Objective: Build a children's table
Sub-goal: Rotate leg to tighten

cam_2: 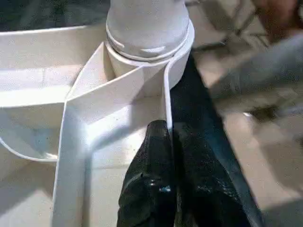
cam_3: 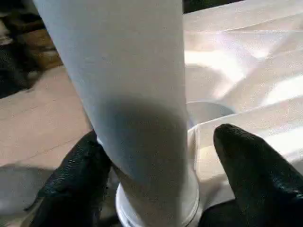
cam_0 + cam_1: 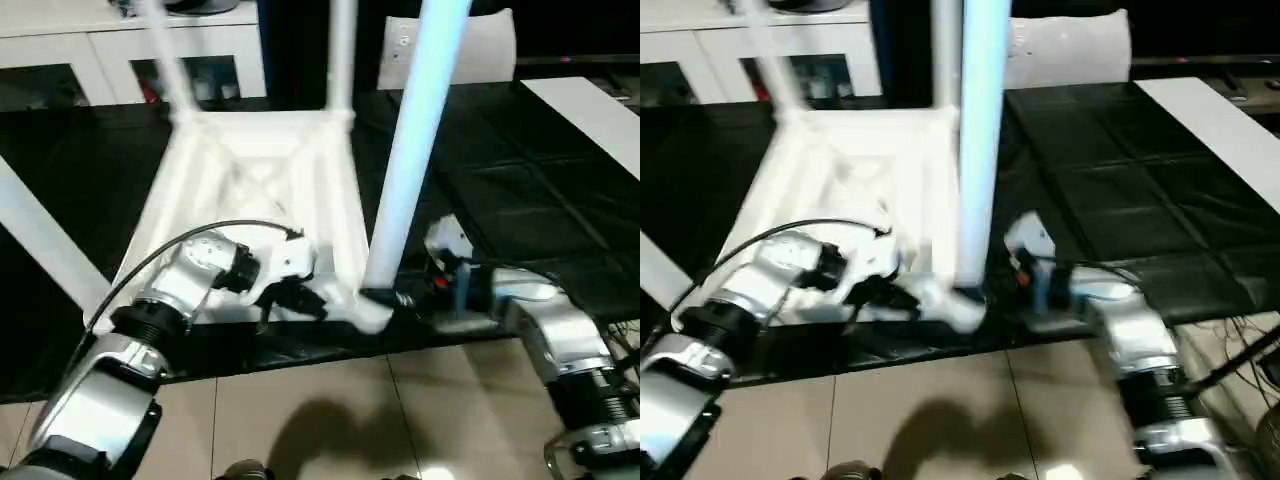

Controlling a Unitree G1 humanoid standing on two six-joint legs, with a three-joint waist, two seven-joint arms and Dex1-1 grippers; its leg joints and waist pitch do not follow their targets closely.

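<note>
1. Left wrist view shows you the left gripper (image 1: 166, 137) closed on the thin rim of the table top (image 3: 262, 190), near its corner socket (image 1: 147, 49).
2. Your right gripper (image 2: 156, 161) stands open around the leg (image 3: 405, 170), at 5 o'clock of the top.

You've got a black work surface (image 3: 520, 200) with a beige tiled floor (image 3: 330, 410) along its near edge. White table top (image 3: 260, 190) lies upside down on it, ribs up, left of centre. Flat white panel (image 3: 590, 115) lies far right; long white leg (image 3: 35, 235) slants up along the left.
</note>
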